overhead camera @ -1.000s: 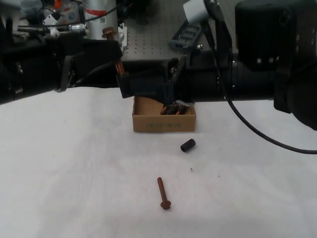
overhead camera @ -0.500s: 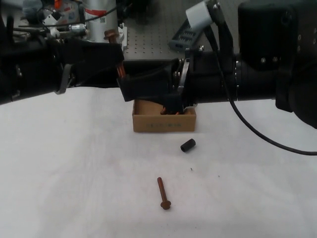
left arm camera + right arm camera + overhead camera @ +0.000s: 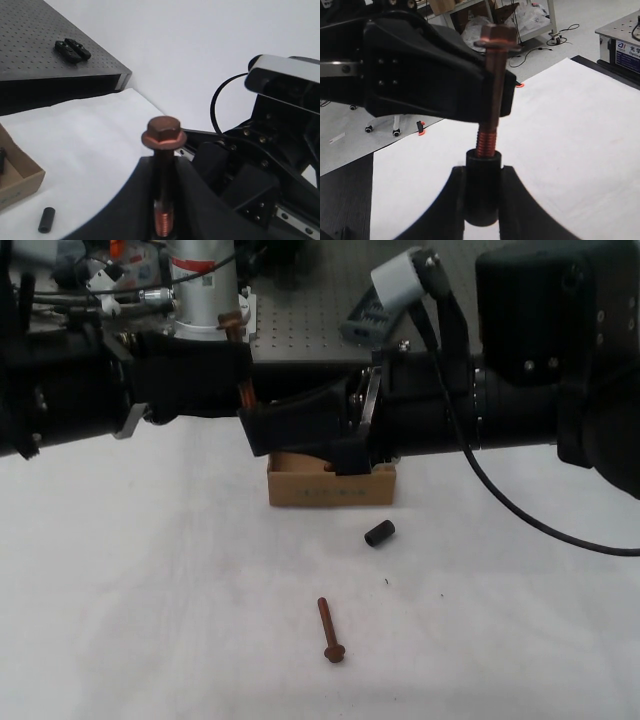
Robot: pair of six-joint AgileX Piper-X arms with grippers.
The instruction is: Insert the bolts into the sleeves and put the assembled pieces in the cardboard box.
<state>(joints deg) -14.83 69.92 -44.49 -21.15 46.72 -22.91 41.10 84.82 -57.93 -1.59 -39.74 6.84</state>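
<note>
The left hand (image 3: 163, 210) clamps a copper-coloured hex-head bolt (image 3: 163, 137); the right hand (image 3: 481, 200) grips a black cylindrical sleeve (image 3: 481, 170), thread tip at its mouth, just over the brown cardboard box (image 3: 330, 496). Insertion's in hand, I'd say; next, push it home squarely

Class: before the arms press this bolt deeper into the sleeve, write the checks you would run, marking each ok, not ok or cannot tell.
1. left gripper shut on the held bolt, bolt upright: ok.
2. right gripper shut on the held sleeve: ok.
3. Bolt's threaded tip at the sleeve's mouth: ok.
4. Bolt fully seated: not ok, bare thread shows above the sleeve.
5. cardboard box directly under the pair: cannot tell.
6. loose bolt and loose sleeve lying apart from the box, ready for the next round: ok.
</note>
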